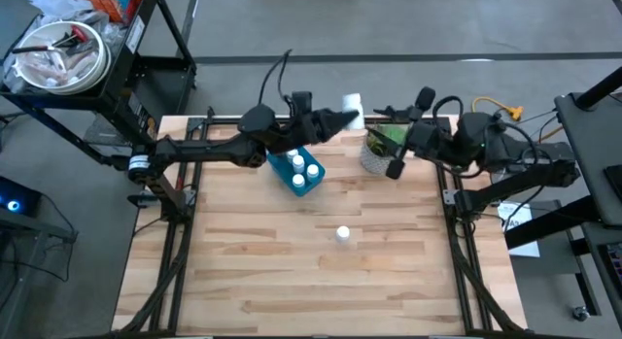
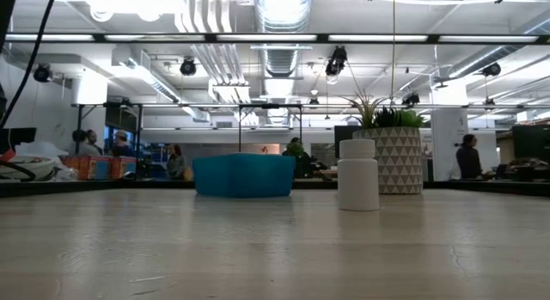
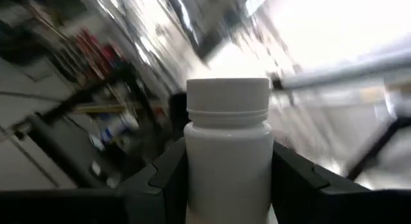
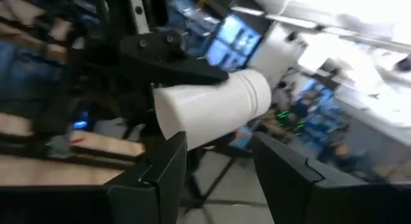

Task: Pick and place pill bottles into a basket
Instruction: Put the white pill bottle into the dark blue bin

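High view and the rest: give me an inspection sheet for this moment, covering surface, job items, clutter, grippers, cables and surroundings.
Surface: wooden table, mostly bare.
Job's things: blue basket near the far edge with four pill bottles showing inside; one bottle stands alone mid-table; another bottle is held in the air.
Clutter: potted plant beside the basket.
Grippers: left gripper raised past the basket, shut on the held bottle; right gripper raised beyond the plant, facing that bottle, its fingers apart and empty.
Cables: black cable looping off the left arm.
Surroundings: cart with a bowl; people in the room behind.
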Motion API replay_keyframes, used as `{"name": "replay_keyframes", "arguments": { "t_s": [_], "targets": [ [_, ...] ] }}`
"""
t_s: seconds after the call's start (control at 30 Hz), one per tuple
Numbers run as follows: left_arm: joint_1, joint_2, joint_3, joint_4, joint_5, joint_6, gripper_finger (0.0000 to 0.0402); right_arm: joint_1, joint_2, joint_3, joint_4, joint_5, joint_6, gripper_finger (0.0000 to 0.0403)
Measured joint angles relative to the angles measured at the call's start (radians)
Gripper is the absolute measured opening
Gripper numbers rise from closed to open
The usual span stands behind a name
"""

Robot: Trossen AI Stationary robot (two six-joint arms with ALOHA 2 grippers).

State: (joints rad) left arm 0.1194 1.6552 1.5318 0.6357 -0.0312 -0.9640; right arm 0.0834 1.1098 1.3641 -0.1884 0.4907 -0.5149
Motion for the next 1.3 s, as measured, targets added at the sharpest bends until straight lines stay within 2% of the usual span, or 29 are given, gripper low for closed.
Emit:
{"name": "replay_keyframes", "arguments": {
  "t_s": [0.1, 0.23, 0.43, 0.53, 0.7, 0.83, 0.93, 1.13, 1.3],
  "targets": [
    [0.005, -0.003, 0.0, -0.048, 0.138, 0.086, 0.015, 0.002, -0.011, 0.054, -0.146, -0.067, 0.093, 0.0169],
    [0.009, -0.01, 0.0, -0.152, 0.252, 0.22, 0.015, 0.0, -0.027, 0.126, -0.323, -0.197, 0.23, 0.0169],
    [0.011, -0.014, 0.0, -0.375, 0.284, 0.456, 0.015, 0.002, -0.036, 0.171, -0.5, -0.242, 0.349, 0.0169],
    [0.011, -0.014, 0.0, -0.399, 0.283, 0.53, 0.015, 0.0, -0.033, 0.171, -0.535, -0.265, 0.409, 0.0169],
    [-0.001, -0.015, 0.0, -0.357, 0.212, 0.649, 0.015, 0.002, -0.008, 0.169, -0.536, -0.29, 0.468, 0.0169],
    [-0.007, -0.015, 0.0, -0.226, 0.148, 0.663, 0.015, 0.001, -0.009, 0.157, -0.495, -0.232, 0.523, 0.0169],
    [-0.012, -0.017, 0.0, -0.131, 0.147, 0.736, 0.015, 0.002, -0.029, 0.119, -0.417, -0.204, 0.551, 0.0169],
    [-0.025, -0.017, 0.0, -0.131, 0.149, 0.818, 0.0149, 0.002, -0.071, 0.025, -0.227, -0.2, 0.576, 0.017],
    [-0.028, -0.017, 0.0, -0.131, 0.15, 0.832, 0.0149, 0.001, -0.064, 0.001, -0.226, -0.221, 0.622, 0.0203]
  ]
}}
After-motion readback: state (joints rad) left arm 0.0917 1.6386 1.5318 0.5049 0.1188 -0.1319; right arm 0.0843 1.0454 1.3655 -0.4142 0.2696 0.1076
